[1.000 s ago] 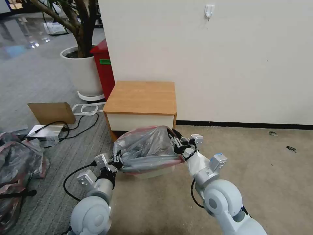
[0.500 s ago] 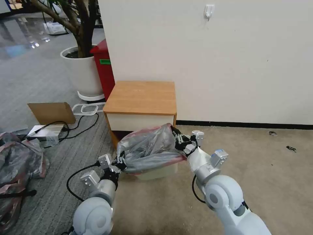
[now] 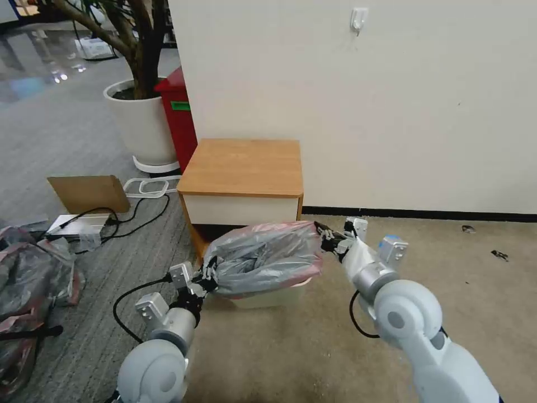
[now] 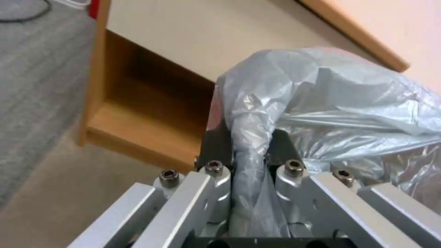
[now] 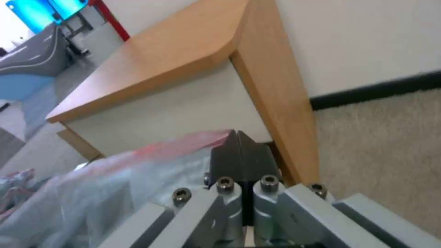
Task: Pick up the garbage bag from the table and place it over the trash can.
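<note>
At the lower centre of the head view, the garbage bag (image 3: 263, 257) is stretched over the trash can (image 3: 268, 295), with the left claw (image 3: 210, 278) and right claw (image 3: 326, 235) both clamped on its opposite ends.

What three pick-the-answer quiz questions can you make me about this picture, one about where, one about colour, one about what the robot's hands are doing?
1. Where is the garbage bag?
A. on the table
B. over the trash can
C. on the cardboard

2. What colour is the table top?
A. orange-brown
B. blue
C. black

3. What is the left gripper doing?
A. open, holding nothing
B. pinching the bag
C. gripping a cable

Answers: 1 B, the bag is stretched over the trash can, below the table front. 2 A, the wood looks orange-brown. 3 B, plastic is bunched between its fingers, and the right gripper is shut at the bag's other end.
</note>
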You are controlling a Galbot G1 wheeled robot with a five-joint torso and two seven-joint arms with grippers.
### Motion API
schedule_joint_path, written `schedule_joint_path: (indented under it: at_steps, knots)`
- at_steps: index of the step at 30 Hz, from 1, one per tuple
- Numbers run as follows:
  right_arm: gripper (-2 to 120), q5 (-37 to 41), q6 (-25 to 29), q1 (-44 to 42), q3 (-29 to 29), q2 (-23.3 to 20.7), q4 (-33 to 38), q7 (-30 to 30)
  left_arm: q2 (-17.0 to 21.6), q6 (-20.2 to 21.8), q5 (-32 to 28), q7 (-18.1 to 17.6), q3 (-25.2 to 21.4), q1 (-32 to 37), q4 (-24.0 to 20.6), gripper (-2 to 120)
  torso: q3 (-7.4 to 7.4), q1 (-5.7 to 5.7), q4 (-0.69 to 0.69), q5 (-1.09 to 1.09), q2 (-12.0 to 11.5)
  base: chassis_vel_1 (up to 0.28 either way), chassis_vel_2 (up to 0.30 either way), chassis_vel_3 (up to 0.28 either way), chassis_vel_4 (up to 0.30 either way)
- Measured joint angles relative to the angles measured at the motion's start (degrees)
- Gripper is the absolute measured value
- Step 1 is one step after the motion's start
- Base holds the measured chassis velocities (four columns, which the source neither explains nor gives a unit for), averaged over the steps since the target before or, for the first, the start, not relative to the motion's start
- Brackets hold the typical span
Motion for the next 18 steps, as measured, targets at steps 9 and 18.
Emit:
schedule_joint_path:
  at_steps: [9,18]
  knots:
    - [0,6.0,-1.6,-4.1,2.7,-1.7,3.5,-0.1,-0.2,0.9,-7.4,0.5,-0.5,-1.9,0.7,8,0.00,0.00,0.00,-0.01,0.0,0.000,0.000,0.000,0.000]
    - [0,-1.8,2.3,-6.7,2.0,-0.2,2.7,-4.9,0.8,2.5,-16.1,-2.5,-2.5,-2.8,0.2,8,0.00,0.00,0.00,-0.01,0.0,0.000,0.000,0.000,0.000]
